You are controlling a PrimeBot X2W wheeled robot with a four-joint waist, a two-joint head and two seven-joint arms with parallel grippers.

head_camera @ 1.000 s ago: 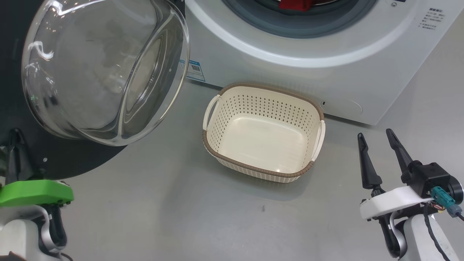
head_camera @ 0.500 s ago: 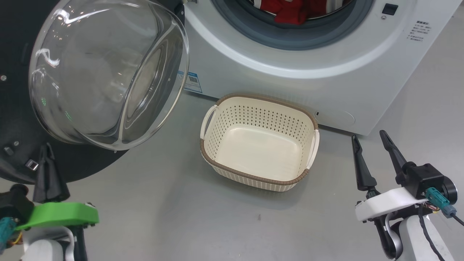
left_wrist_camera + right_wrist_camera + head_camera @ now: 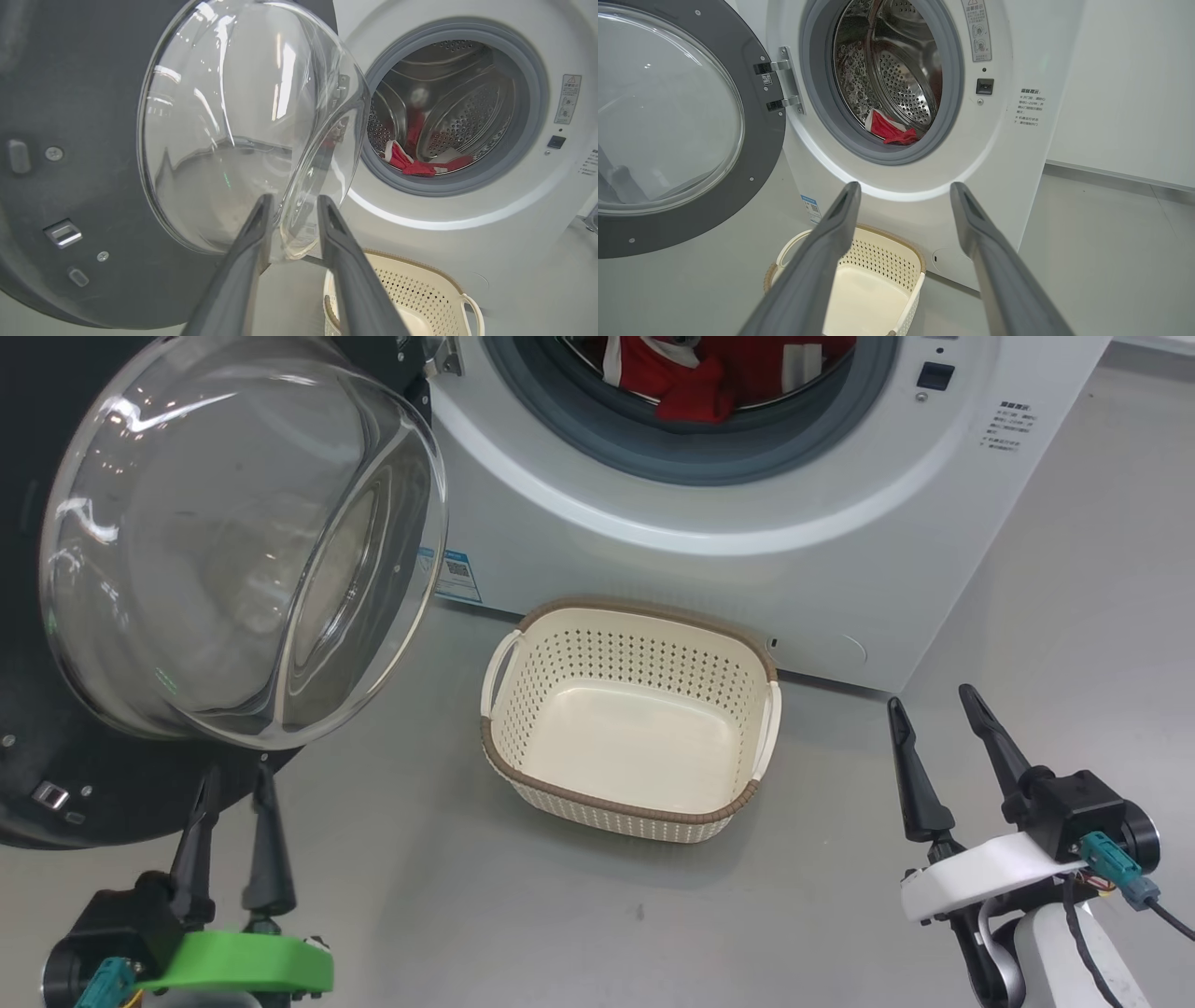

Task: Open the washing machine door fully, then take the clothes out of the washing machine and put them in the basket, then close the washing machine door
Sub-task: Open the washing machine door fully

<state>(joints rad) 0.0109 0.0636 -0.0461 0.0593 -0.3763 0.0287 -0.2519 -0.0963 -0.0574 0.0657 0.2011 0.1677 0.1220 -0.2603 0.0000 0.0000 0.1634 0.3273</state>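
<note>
Left gripper (image 3: pixel 235 775), fingers narrowly parted and empty, hangs below the door (image 3: pixel 233 551), which is swung wide to the washer's (image 3: pixel 747 569) left to clear its mouth. Clothes (image 3: pixel 695 383) lie inside the washer's drum. The basket (image 3: pixel 635 653) sits at the washer's foot, ready for them. Right gripper (image 3: pixel 931 698), spread wide and empty, waits before the washer's right corner.
</note>
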